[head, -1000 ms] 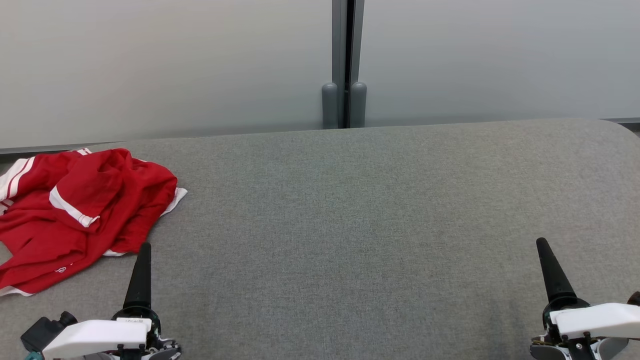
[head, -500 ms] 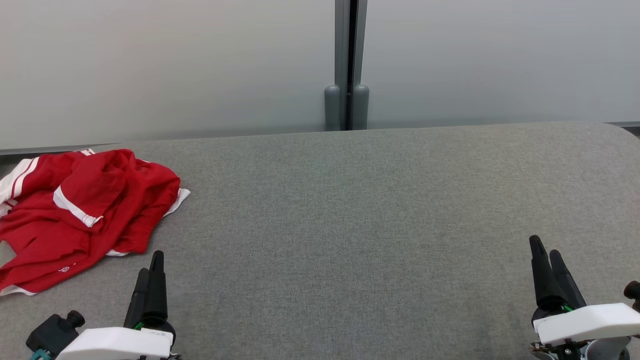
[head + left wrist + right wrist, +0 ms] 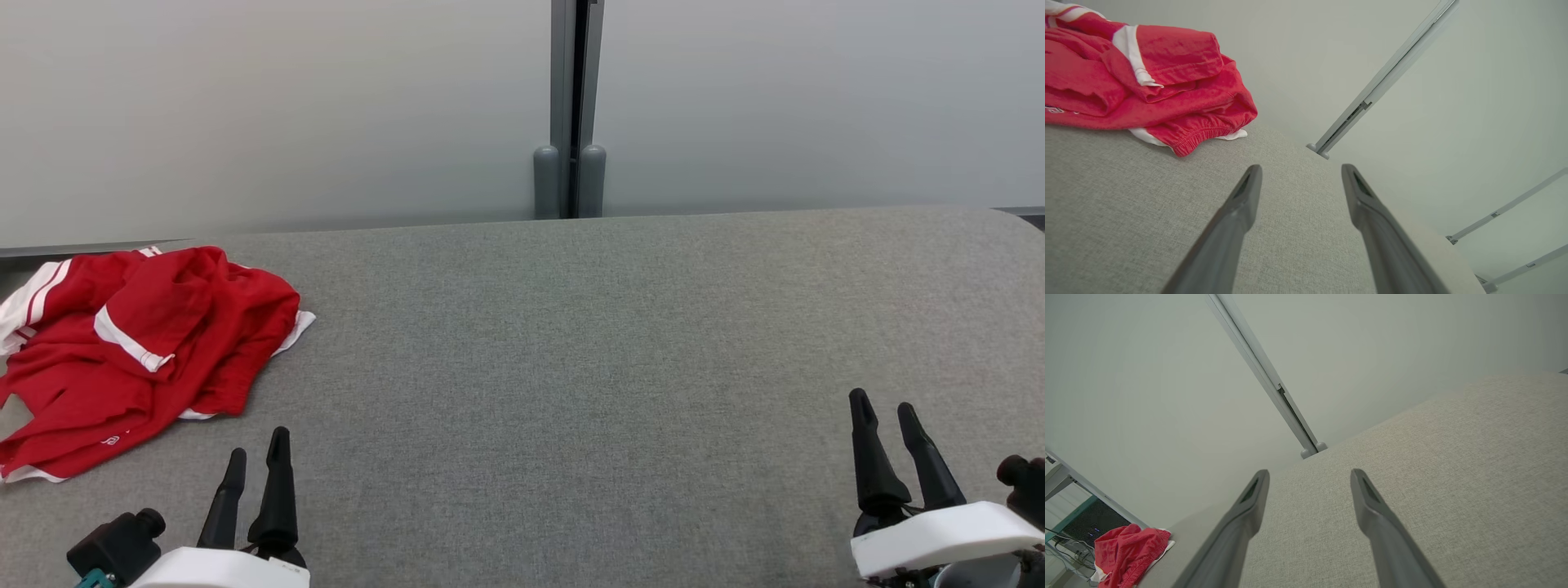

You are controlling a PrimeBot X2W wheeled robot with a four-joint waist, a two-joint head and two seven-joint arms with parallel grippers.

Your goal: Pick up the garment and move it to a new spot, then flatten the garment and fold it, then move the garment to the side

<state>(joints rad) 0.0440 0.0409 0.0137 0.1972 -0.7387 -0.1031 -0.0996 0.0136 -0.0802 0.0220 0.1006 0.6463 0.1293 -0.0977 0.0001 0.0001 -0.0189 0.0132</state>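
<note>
a: look, the red garment point(image 3: 139, 351) lies crumpled at the far left of the grey padded surface point(image 3: 571, 343), close to the left border and the back border. nothing holds it.

b: and the left gripper point(image 3: 259, 441)?

a: its two fingers stand parted with a clear gap, and nothing is between them. it hangs near the lower hem of the garment, not touching it. the right gripper point(image 3: 882, 400) is alike, parted and empty, well apart from the cloth on the other side.

b: so what can go wrong, in your opinion?

a: i think the pile is the problem. it has many layers, one part folded over with a white band on top. if the left fingers close on one thin layer only, the rest may drag and slip out during the lift. if they take too thick a bunch, it comes up as a knot, and the flattening will be hard.

b: and the border?

a: yes, also a risk. a push from the fingertips, instead of a pinch, could shove the cloth over the side. and the long tips could dig into the soft surface if they come down too steep.

b: the right arm cannot help?

a: from there it is a long reach across. i guess the left one must make the first pick alone.
</note>
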